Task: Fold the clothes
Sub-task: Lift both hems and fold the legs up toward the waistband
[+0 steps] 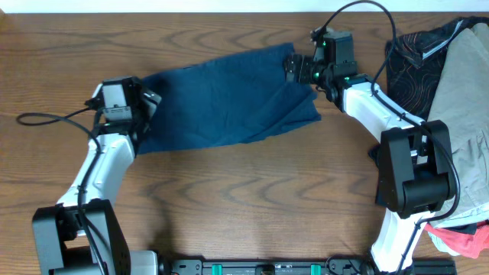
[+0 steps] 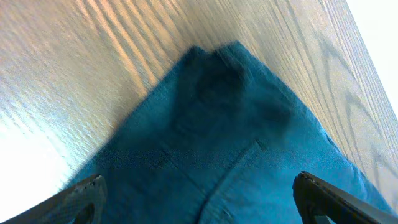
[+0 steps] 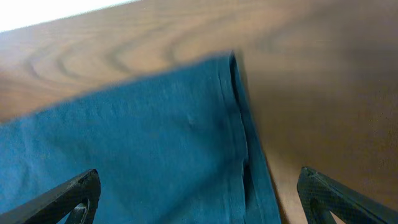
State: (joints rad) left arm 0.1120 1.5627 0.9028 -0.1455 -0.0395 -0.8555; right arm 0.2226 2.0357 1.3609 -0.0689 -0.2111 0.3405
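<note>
The dark navy garment (image 1: pixel 229 95) lies spread flat across the back middle of the wooden table, folded over itself, wider than either gripper. My left gripper (image 1: pixel 145 103) is open over its left end; the left wrist view shows the cloth (image 2: pixel 224 137) with a seam between the spread fingers (image 2: pixel 199 199). My right gripper (image 1: pixel 299 70) is open over the garment's right edge; the right wrist view shows the hemmed edge (image 3: pixel 239 137) between the spread fingers (image 3: pixel 199 196). Neither gripper holds cloth.
A pile of other clothes (image 1: pixel 451 84), dark patterned, grey and a bit of red (image 1: pixel 458 241), lies along the right side of the table. A black cable (image 1: pixel 46 118) trails at the left. Bare wood (image 1: pixel 244 198) lies in front of the garment.
</note>
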